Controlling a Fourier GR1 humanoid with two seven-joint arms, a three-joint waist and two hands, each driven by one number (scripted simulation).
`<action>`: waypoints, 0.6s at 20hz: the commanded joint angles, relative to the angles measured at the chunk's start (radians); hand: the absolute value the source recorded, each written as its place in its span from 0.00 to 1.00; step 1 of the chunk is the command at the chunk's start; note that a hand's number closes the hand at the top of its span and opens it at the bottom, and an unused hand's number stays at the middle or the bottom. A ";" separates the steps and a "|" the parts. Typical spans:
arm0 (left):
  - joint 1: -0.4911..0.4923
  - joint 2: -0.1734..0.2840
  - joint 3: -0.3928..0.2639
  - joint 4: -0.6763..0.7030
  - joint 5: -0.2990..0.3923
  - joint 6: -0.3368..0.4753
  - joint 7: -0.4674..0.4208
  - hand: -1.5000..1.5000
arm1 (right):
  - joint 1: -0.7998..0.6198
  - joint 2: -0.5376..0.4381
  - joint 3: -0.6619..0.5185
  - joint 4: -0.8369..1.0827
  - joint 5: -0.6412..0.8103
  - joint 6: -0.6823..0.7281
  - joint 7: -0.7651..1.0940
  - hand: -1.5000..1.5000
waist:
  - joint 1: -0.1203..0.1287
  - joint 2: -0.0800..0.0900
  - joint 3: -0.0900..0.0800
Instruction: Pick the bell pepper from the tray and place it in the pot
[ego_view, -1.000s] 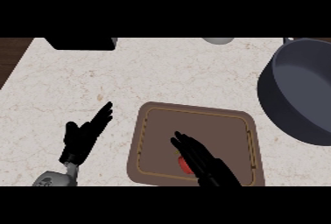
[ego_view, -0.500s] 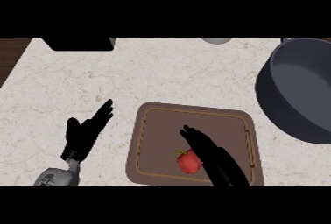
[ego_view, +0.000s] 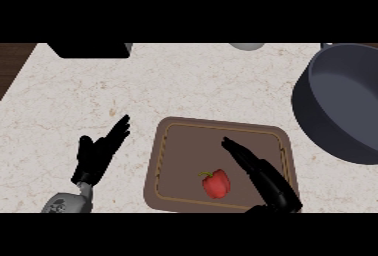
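A red bell pepper (ego_view: 216, 183) with a green stem lies on the brown tray (ego_view: 181, 145), in its lower middle part. My right hand (ego_view: 260, 172) is over the tray just right of the pepper, fingers straight and pointing up-left, open and apart from the pepper. The dark grey pot (ego_view: 341, 100) stands at the right edge of the counter, partly cut off by the view. My left hand (ego_view: 100, 153) rests open on the counter left of the tray, fingers up.
A black object (ego_view: 88, 49) sits at the counter's far left back, and a grey round item (ego_view: 247, 46) shows at the back middle. The counter's dark left edge (ego_view: 11, 65) is at the upper left.
My right hand has shifted to the right and slightly up, uncovering the whole pepper. The left hand has barely moved. The pepper stays in place on the tray.
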 joint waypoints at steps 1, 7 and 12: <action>0.016 -0.010 -0.011 -0.034 -0.015 -0.001 0.027 0.50 | 0.058 0.047 0.020 0.074 -0.046 -0.019 -0.134 0.00 | 0.001 0.000 0.000; 0.025 -0.012 0.009 -0.071 -0.029 -0.001 0.043 0.50 | -0.036 0.074 -0.092 0.234 -0.182 0.090 -0.222 0.00 | 0.003 0.000 0.000; -0.027 -0.039 0.047 0.056 -0.050 -0.044 -0.031 0.50 | -0.031 0.162 -0.051 0.235 -0.145 0.086 -0.147 0.00 | -0.002 0.000 0.000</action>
